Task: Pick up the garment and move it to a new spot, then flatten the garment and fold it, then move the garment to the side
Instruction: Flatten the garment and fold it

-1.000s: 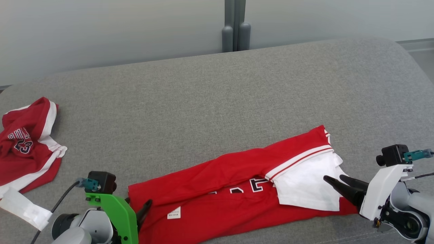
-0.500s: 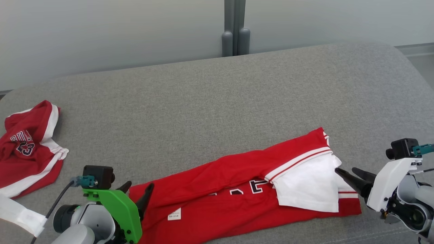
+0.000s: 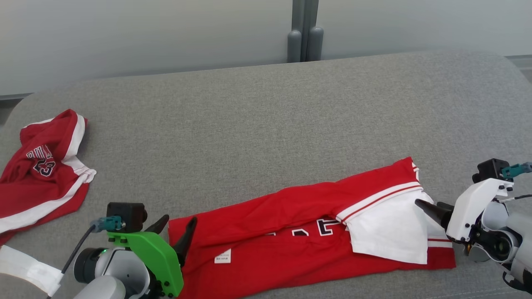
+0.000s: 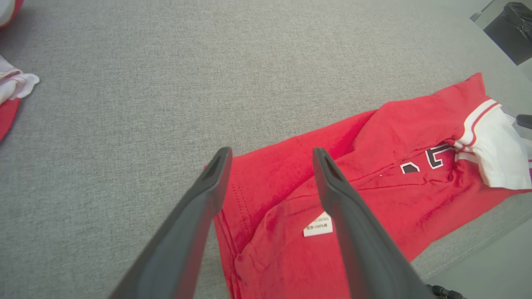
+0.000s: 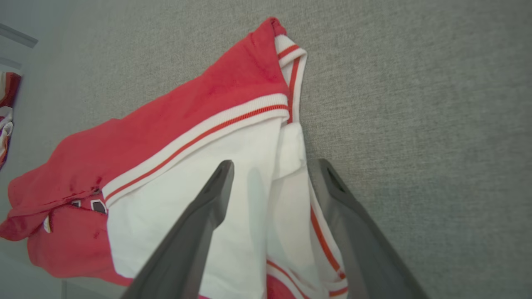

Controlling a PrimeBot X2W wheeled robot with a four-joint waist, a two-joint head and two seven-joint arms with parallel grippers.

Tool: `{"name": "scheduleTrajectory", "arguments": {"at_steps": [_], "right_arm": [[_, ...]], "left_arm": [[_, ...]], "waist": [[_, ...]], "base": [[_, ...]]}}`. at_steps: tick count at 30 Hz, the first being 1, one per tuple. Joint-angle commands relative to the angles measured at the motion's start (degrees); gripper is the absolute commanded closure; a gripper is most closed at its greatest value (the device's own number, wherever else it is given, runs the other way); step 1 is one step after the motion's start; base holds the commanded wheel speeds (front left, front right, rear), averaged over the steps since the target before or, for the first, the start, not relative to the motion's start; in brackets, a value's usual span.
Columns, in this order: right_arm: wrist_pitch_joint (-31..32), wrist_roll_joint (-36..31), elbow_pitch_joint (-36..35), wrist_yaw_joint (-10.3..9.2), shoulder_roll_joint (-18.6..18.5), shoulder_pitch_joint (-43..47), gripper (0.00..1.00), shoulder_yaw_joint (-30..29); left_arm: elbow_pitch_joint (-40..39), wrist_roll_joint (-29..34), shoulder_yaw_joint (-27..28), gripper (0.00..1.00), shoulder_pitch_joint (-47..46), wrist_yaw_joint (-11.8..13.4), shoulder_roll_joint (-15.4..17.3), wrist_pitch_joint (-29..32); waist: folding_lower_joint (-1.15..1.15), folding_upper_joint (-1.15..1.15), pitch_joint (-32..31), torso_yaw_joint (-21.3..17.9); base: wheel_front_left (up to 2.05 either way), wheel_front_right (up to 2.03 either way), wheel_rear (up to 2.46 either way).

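When I checked the head cam, the garment [image 3: 299, 245] lay folded lengthwise as a long red strip across the lower centre-right of the frame, flat on the grey cushion [image 3: 257, 124]. Its white panel [image 3: 386, 232] w/ red-striped trim was folded over the right end, and a small white label [image 3: 222, 256] showed near the left end. I saw the left gripper [image 3: 180, 218] at lower left, jaws spread wide & holding nothing, tips right at the garment's left edge. In the left wrist cam that edge sat btwn the jaws, but I couldn't tell whether they touched the cloth. The right gripper [image 3: 428, 203] was at lower right, likewise spread & holding nothing, tips over the white panel's right edge. Contact was unclear there too. A second red jersey [image 3: 41, 174] lay crumpled at the left edge of the frame, well apart from the garment. A white strip [image 3: 25, 270] sat in the bottom-left corner.
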Motion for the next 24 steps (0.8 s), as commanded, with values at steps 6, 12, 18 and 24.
{"name": "scheduleTrajectory", "arguments": {"at_steps": [6, 12, 18, 24], "right_arm": [[3.42, 1.95, 4.14, 0.03, 1.42, -1.50, 0.00, -0.03], [7.41, 3.20, 8.85, 0.03, 3.24, -2.58, 0.00, 0.20], [9.28, 4.41, 11.89, 0.02, 4.95, -2.42, 0.00, 0.12], [12.19, 5.82, 14.39, 0.01, 6.93, -1.24, 0.00, 0.13]], "left_arm": [[0.21, 0.25, -0.15, 0.00, 0.89, 0.08, -0.49, -0.29], [0.59, 0.02, -0.39, 0.00, 0.32, -0.23, -0.80, -0.04], [0.95, -0.24, -0.64, 0.00, 0.14, -0.46, -1.24, -0.20], [1.15, -0.38, -0.80, 0.00, -0.11, -0.53, -1.40, -0.27]], "waist": [[0.00, 0.00, 0.73, 1.46], [0.00, 0.00, 1.11, 2.49], [0.00, 0.00, 1.59, 3.49], [0.00, 0.00, 1.86, 4.31]], "base": [[0.00, 0.00, 0.00], [0.00, 0.00, 0.00], [0.00, 0.00, 0.00], [0.00, 0.00, 0.00]]}}
